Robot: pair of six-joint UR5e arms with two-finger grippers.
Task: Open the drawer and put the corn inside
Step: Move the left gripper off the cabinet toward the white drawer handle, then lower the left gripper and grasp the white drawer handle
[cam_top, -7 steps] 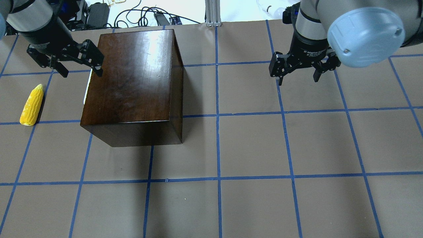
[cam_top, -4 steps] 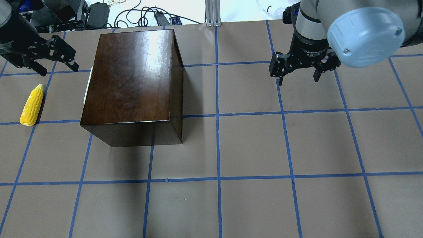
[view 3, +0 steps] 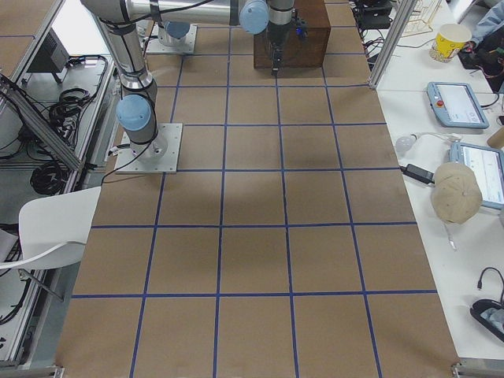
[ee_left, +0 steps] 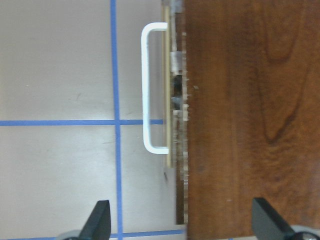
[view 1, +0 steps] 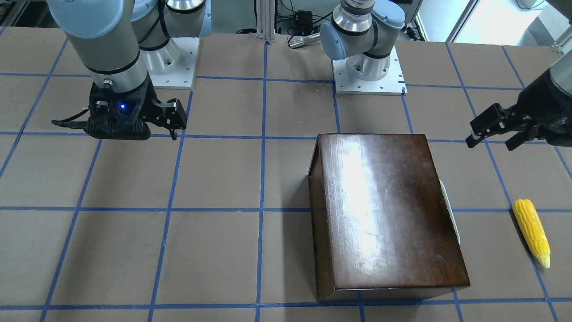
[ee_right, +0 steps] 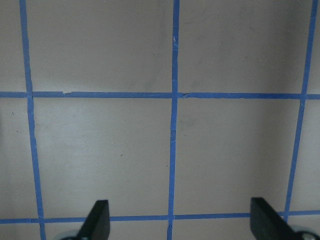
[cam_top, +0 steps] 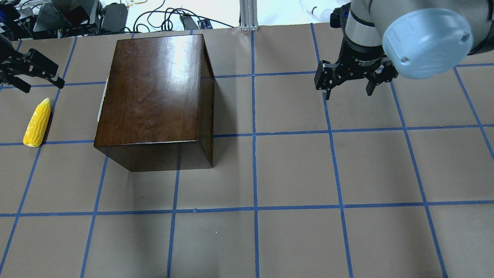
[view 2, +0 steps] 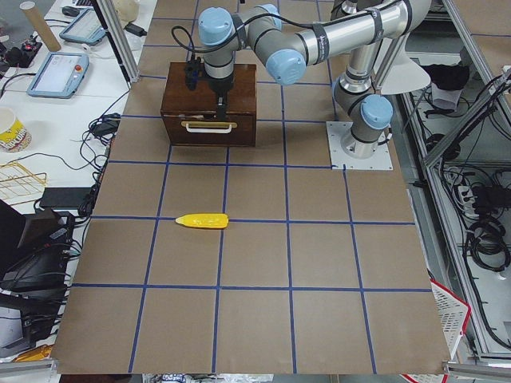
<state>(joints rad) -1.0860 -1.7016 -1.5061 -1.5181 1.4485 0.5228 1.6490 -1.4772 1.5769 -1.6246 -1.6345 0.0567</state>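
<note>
The corn (cam_top: 37, 122) lies on the table left of the dark-brown cabinet (cam_top: 154, 88); it also shows in the front view (view 1: 532, 232) and the left side view (view 2: 203, 220). The drawer (view 2: 209, 132) is shut, its white handle (ee_left: 147, 87) facing the corn. My left gripper (cam_top: 41, 85) is open and empty, up in the air on the cabinet's handle side; its wrist view looks down on the handle and the cabinet's top edge. My right gripper (cam_top: 348, 94) is open and empty over bare table far to the right.
The table (cam_top: 293, 173) is brown paper with a blue tape grid. Cables and power bricks (cam_top: 115, 15) lie beyond the far edge. The two arm bases (view 1: 366, 71) stand on the robot's side of the table.
In the overhead view my left gripper has moved left, from the cabinet's handle edge to the view's left border. It stays open. The right arm, corn and cabinet have not moved.
</note>
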